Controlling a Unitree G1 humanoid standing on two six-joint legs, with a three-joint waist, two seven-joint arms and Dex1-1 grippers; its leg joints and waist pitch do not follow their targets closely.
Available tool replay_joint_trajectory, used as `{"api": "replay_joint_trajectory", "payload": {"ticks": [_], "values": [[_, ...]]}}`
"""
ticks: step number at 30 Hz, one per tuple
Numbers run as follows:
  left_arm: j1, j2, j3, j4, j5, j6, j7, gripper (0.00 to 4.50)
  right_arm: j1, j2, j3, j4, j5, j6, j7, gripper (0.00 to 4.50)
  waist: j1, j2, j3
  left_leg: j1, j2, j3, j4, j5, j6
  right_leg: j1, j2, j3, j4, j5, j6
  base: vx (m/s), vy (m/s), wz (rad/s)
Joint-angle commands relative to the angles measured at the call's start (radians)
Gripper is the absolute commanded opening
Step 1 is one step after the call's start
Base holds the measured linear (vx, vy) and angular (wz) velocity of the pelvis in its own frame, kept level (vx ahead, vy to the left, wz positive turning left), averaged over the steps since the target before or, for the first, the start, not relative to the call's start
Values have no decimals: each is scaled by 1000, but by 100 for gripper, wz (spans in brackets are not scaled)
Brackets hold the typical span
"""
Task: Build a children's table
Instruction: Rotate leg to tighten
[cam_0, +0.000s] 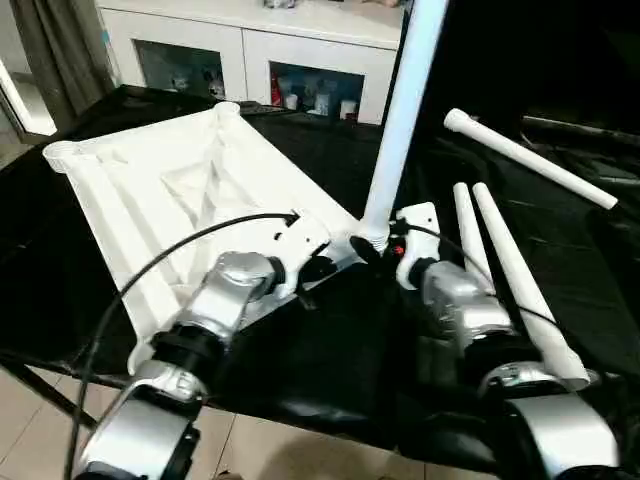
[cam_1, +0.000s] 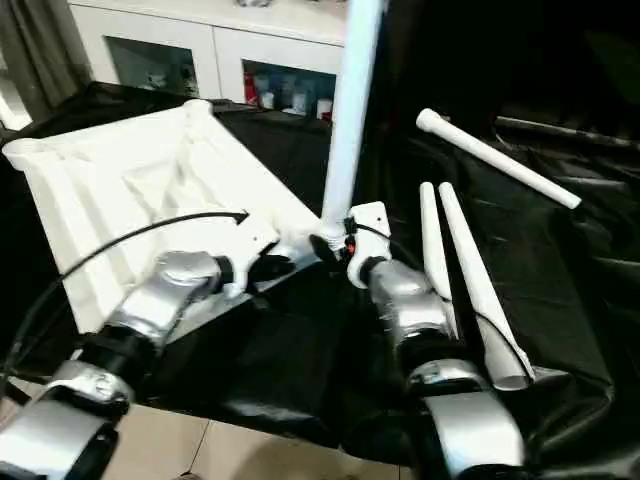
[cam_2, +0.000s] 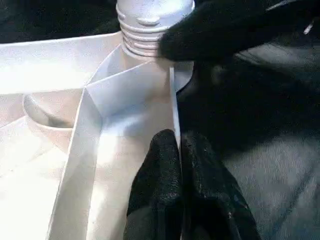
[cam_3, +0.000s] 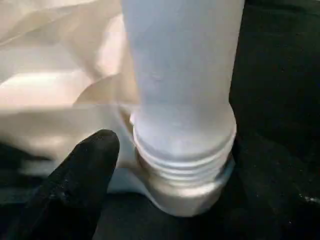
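1. Silver forearms nearest camera; white ribbed plastic tabletop (cam_0: 170, 190) lies upside down on black cloth (cam_0: 330, 360), filling 9–12 o'clock.
2. Upright white tapered leg (cam_0: 400, 120) stands in the near corner socket (cam_3: 185, 190) at centre; threads exposed, so only partly screwed. Risk: it tips or cross-threads.
3. Three spare white legs (cam_0: 520, 290) lie at 3 o'clock.
4. Right gripper (cam_0: 375, 250) spread wide around the leg base, not gripping, so the leg is unsupported.
5. Left gripper (cam_2: 180, 165) pinched shut on the tabletop rim; a slip lets the top rotate.

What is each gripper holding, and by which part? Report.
Left gripper pinches the tabletop by its rim near the corner socket. Right gripper stands open around the upright leg at its threaded base, gripping nothing.
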Motion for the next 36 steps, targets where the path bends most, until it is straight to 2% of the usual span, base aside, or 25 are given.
{"api": "replay_joint_trajectory", "payload": {"ticks": [1,3,4,7,9,11,13,16,19,21,22,25,28,30,32,33,34,36], "values": [[21,14,10,-26,-47,-84,-89,0,6,-21,34,-43,-9,-17,96,383,8,-12,-65,-11,20,2,-59,-134,86,60,-59,54,-81,-220,-170,0,0,0],[36,44,4,-51,-75,-91,-168,0,16,-41,43,-66,2,-13,177,383,11,-7,-66,-6,24,1,-59,-127,86,59,-60,54,-77,-195,-188,0,0,0],[43,60,-2,-64,-89,-100,-212,0,20,-49,54,-76,3,-17,223,383,11,-8,-66,-9,27,1,-60,-114,90,61,-61,55,-71,-167,-202,0,0,0],[52,75,-6,-86,-110,-92,-259,0,26,-57,76,-90,0,-24,283,383,16,-5,-68,-3,28,5,-56,-96,98,57,-58,57,-60,-85,-240,0,0,0],[61,81,-4,-101,-128,-90,-299,0,35,-63,95,-109,-1,-20,327,383,18,-4,-68,-5,27,7,-55,-91,102,58,-56,56,-56,-56,-253,0,0,0],[71,89,-6,-117,-142,-86,-335,0,44,-68,115,-120,-9,-21,363,383,20,-7,-67,-6,27,7,-55,-104,101,61,-58,55,-58,-72,-250,0,0,0],[74,92,-4,-116,-141,-92,-342,0,47,-71,127,-115,-25,-34,375,358,21,-9,-64,-6,27,7,-57,-128,88,59,-60,56,-65,-132,-234,0,0,0],[76,96,-1,-117,-138,-91,-343,0,46,-70,125,-103,-29,-42,381,339,21,-11,-61,-8,26,5,-60,-152,69,59,-63,57,-73,-211,-205,0,0,0],[78,97,1,-118,-138,-90,-345,0,43,-71,124,-97,-31,-44,380,310,19,-13,-60,-6,26,4,-61,-158,59,56,-63,57,-77,-252,-185,0,0,0],[80,99,3,-121,-136,-87,-349,0,44,-74,128,-99,-29,-43,384,305,18,-14,-61,-8,26,3,-61,-148,61,57,-62,58,-75,-237,-186,0,0,0],[81,100,4,-122,-134,-86,-349,0,45,-75,129,-98,-30,-43,385,284,18,-13,-63,-8,26,3,-61,-139,63,57,-61,57,-72,-219,-189,0,0,0],[83,103,4,-122,-126,-85,-346,0,47,-76,134,-90,-38,-51,382,278,17,-13,-63,-9,25,4,-59,-124,72,58,-60,57,-69,-185,-199,0,0,0],[79,100,5,-105,-109,-84,-315,0,51,-66,125,-72,-42,-42,340,274,17,-14,-62,-9,24,4,-59,-133,72,58,-60,57,-72,-206,-196,0,0,0],[61,75,14,-70,-85,-58,-231,0,45,-39,98,-24,-52,-28,215,274,14,-12,-59,-7,25,4,-62,-142,61,54,-61,57,-76,-235,-189,0,0,0],[50,53,24,-51,-77,-39,-178,0,40,-21,84,5,-59,-17,133,273,12,-12,-55,-2,24,3,-65,-176,39,52,-62,57,-86,-313,-169,0,0,0],[31,16,39,-23,-66,-6,-88,0,31,11,63,42,-62,-4,10,273,12,-6,-56,-1,24,1,-66,-186,25,52,-64,57,-87,-346,-158,0,0,0],[19,-8,45,-4,-54,18,-29,0,23,32,46,62,-58,10,-64,273,9,-5,-52,2,23,1,-70,-209,14,48,-62,57,-94,-376,-151,0,0,0],[-1,-47,55,31,-36,50,73,0,13,67,29,87,-56,29,-171,273,9,-9,-54,8,21,0,-69,-227,1,47,-62,57,-98,-413,-136,0,0,0]]}}
